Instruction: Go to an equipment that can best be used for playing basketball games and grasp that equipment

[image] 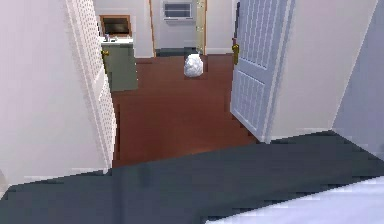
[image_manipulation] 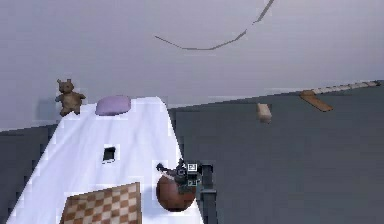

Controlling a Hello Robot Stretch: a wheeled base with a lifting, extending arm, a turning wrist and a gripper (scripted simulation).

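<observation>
The basketball point(image_manipulation: 175, 193) lies at the edge of the bed point(image_manipulation: 135, 130), the gripper point(image_manipulation: 172, 172) at it, though I cannot tell whether it holds anything; the ball is probably light, springy and roll-prone, so grasp across its widest middle.

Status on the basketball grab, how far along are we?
Approach looks done: the basketball lies on the white bed, with the gripper at it. In hand: the grasp; I cannot tell whether the gripper holds the ball. Left: lifting it clear of the bed.
</observation>
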